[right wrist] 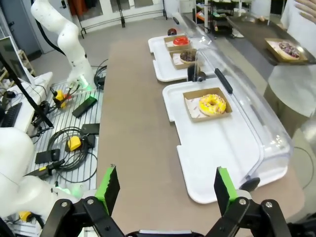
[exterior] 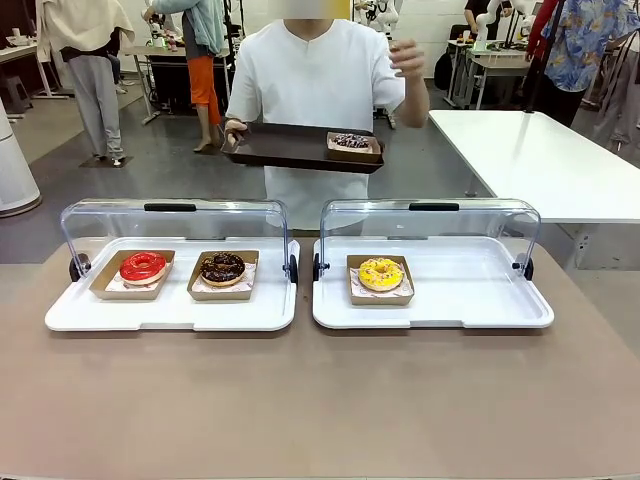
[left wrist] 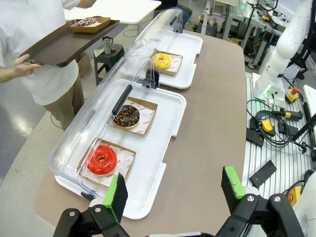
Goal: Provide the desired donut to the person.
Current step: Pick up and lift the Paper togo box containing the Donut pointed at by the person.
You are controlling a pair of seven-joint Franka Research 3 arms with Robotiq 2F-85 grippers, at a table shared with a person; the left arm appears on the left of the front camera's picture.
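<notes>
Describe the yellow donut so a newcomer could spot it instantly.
On the brown table sit two white lidded trays. The yellow donut lies boxed on the robot's right-hand tray. It sits alone; the left tray holds a red donut and a chocolate donut.

Both grippers open, wrists angled down.
The left gripper (left wrist: pixel 174 190) holds its jaws spread wide, green pads (left wrist: pixel 116 193) facing each other across the gap. The right gripper (right wrist: pixel 166 187) stands equally wide, its pads (right wrist: pixel 223 183) well apart. In the right wrist view, the white left arm (right wrist: pixel 69 39) rises upright, elbow bent.
</notes>
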